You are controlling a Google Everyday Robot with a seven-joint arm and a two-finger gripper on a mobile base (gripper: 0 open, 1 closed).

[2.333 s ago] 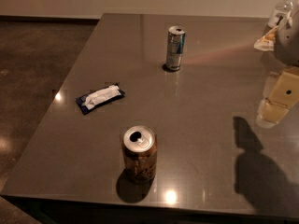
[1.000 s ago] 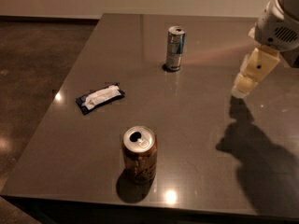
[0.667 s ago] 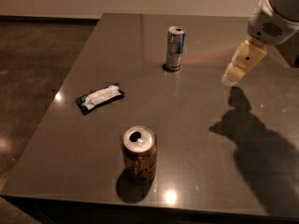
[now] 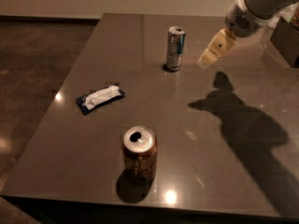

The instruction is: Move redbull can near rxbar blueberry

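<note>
claw (image 4: 205, 61) beside redbull can (image 4: 175, 48), seemingly apart | rxbar blueberry (image 4: 100, 97) front-left

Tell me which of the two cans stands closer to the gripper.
The redbull can, slim, silver and blue, far back on the table; the gripper hangs just beside it. The wider orange-brown can stands at the near edge.

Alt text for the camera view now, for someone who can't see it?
The hand hangs right of the upright redbull can, apart from it, far across the table. The rxbar blueberry lies flat left of centre; an orange-brown can stands nearest.
</note>
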